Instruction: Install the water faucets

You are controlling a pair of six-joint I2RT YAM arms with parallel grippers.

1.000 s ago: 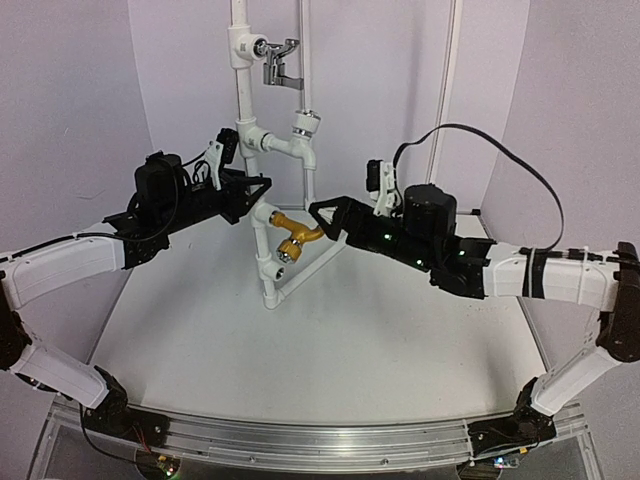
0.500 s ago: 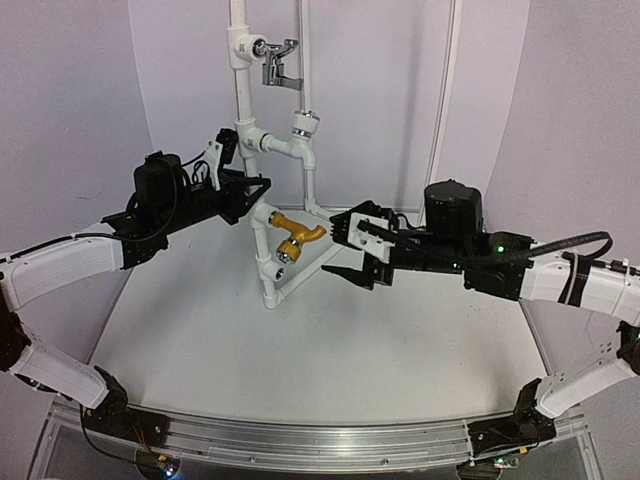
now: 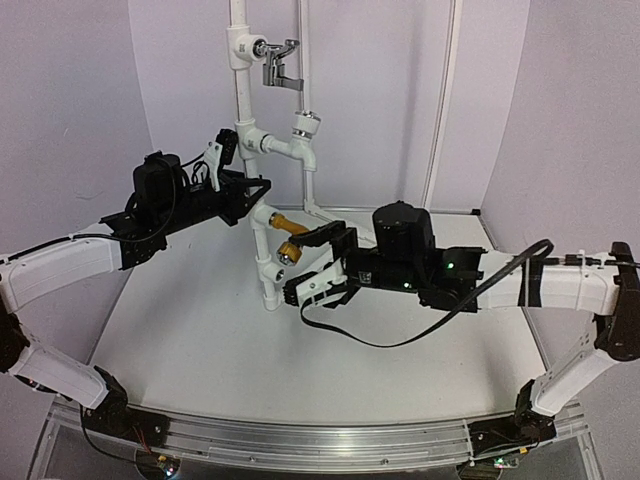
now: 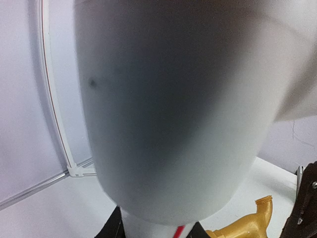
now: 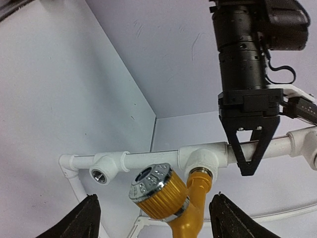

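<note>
**Left side.** The left hand is closed on the white plastic pipe frame. It grips the upright section between the upper branch and the lower fitting. In the left wrist view a white pipe fitting just above the grip fills the middle of the picture. The frame stands toward the back of the white table.

**Upper frame.** A chrome metal tap with a lever handle is mounted near the top of the upright. Lower down and slightly to the right, a white plastic tap with a silver-capped knob sits on a side branch.

**Centre.** The small golden-brass tap is on the lower part of the frame, just below and beside the left hand's grip. Its neck enters a white tee fitting. Its round, ridged silvery knob faces the right wrist camera. In that view, a second white tee with a metal-lined socket lies further along the same pipe.

**Right side.** The right hand is open. Its black fingers stand one on each side of the golden-brass tap, with a visible gap on both sides. No contact with the tap is visible. A black cable hangs in a loop beneath the right arm. Whether it touches the table cannot be told.
</note>
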